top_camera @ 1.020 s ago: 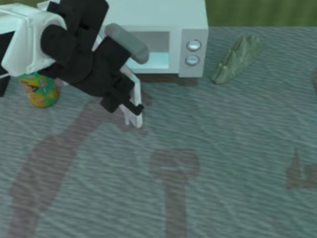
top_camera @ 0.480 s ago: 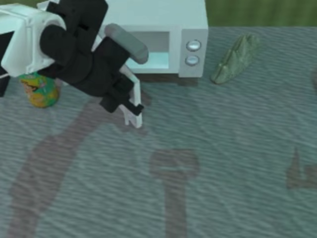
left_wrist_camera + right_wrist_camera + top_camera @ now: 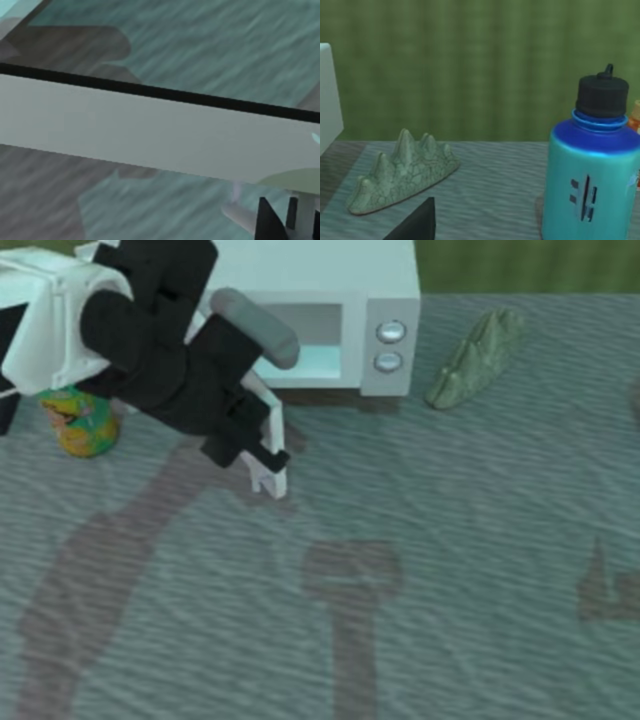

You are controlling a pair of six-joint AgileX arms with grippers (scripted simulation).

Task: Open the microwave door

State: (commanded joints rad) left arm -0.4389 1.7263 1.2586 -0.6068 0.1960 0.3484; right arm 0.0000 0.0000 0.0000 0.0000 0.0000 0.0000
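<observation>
The white microwave (image 3: 330, 270) stands at the table's back with its cavity (image 3: 310, 335) exposed. The microwave door (image 3: 274, 480) is swung out toward the front and shows edge-on. My left gripper (image 3: 268, 458) is at the door's free end, with its dark fingers shut on the door's handle. In the left wrist view the door (image 3: 150, 125) crosses as a wide white band, and the left gripper (image 3: 296, 217) holds a white piece between its fingers. Of my right gripper only one dark finger (image 3: 420, 222) shows, in the right wrist view.
A green ridged stone piece (image 3: 476, 356) lies right of the microwave's knob panel (image 3: 390, 345). A multicoloured round object (image 3: 80, 422) sits at the left under my left arm. A blue bottle (image 3: 592, 170) with a black cap stands near my right gripper.
The left gripper and the door's free end have shifted a hair to the left; nothing else has moved.
</observation>
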